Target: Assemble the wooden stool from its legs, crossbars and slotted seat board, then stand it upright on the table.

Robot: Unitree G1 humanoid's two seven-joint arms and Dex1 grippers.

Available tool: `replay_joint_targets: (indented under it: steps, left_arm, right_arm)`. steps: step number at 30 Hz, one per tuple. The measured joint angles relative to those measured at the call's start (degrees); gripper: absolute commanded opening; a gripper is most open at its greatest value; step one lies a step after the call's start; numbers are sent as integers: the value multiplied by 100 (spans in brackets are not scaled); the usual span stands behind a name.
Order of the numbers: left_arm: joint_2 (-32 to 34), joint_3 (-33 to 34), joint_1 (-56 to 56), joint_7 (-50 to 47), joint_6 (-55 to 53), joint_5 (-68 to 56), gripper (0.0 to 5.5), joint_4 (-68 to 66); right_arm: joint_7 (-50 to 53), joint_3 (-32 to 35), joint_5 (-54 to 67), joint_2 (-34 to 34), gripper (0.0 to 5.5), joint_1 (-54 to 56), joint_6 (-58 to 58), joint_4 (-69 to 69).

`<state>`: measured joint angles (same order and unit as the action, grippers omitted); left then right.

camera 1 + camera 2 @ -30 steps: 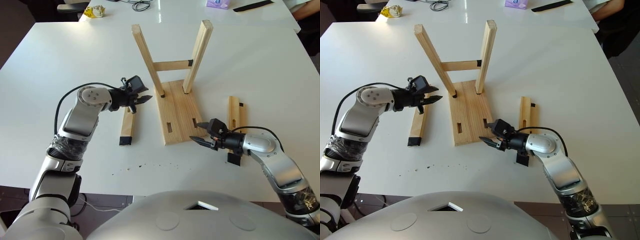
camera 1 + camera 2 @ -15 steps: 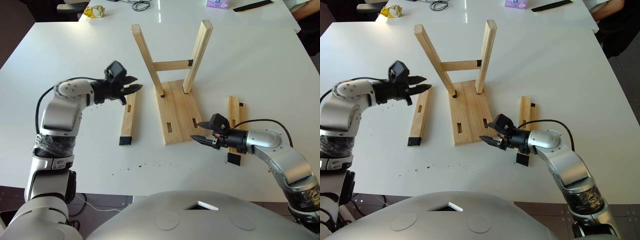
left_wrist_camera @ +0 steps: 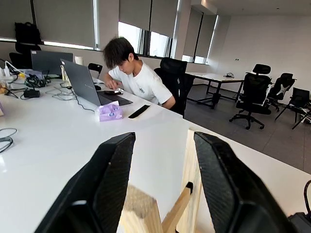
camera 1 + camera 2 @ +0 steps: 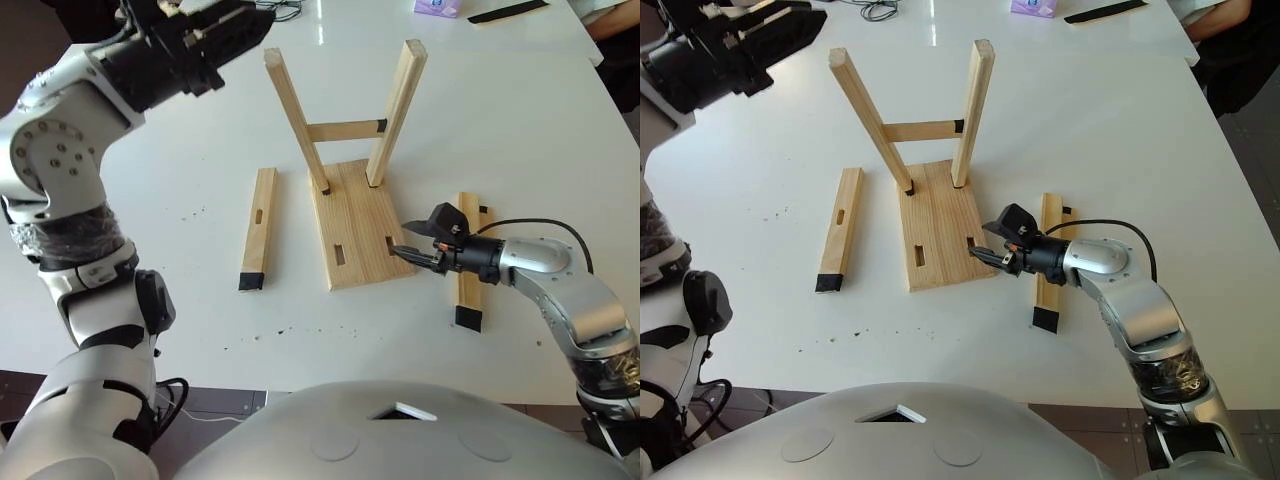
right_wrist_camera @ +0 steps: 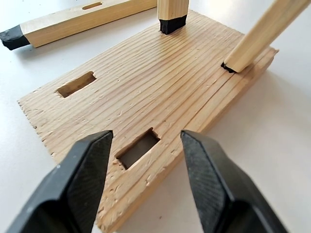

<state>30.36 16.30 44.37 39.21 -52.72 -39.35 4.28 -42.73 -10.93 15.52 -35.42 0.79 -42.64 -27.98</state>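
Observation:
The slotted seat board [image 4: 355, 225] lies flat on the white table. Two legs [image 4: 295, 120] [image 4: 395, 110] stand in its far slots, leaning apart and joined by a crossbar [image 4: 345, 130]. Its two near slots [image 5: 138, 148] [image 5: 75, 83] are empty. One loose leg [image 4: 258, 228] lies left of the board, another [image 4: 467, 262] to its right. My right gripper [image 4: 405, 240] is open, low at the board's near right edge, over one empty slot. My left gripper [image 4: 245, 20] is open, raised high at the far left near the left leg's top [image 3: 141, 213].
A yellow packet [image 4: 188, 22], cables [image 4: 285, 10], a purple tissue pack [image 4: 437, 8] and a black strip [image 4: 505, 12] lie on the far table. Dark specks [image 4: 270, 330] dot the table near its front edge. Bare table surface lies left of the loose leg.
My left arm has lifted from beside the loose left leg to high over the far left of the table. My right gripper has risen a little and drawn back slightly to the right.

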Motion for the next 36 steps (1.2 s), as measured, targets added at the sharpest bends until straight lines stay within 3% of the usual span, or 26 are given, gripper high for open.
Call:
replay_joint_targets:
  steps: [5,10,22,32,36]
  left_arm:
    - [-597,-927,341,-155,1173,910,251,-1073]
    - [-893,-1224,565,-179,1929,1353,251,-1818]
    - [-1065,-1103,1265,-118,1962,1249,251,-2248]
    - [-1038,-367,2477,-343,2070,887,251,-2587]
    - [-1073,-446,2202,-385,2274,966,251,-2471]
  right_arm:
    - [45,-240,-47,111,257,68,125,178]
    - [37,-458,-105,136,257,89,215,225]
    - [-52,-761,-253,13,257,-45,701,435]
    - [1,-820,-272,-63,257,-74,860,436]
    - [27,-850,-273,-74,257,-96,861,410]
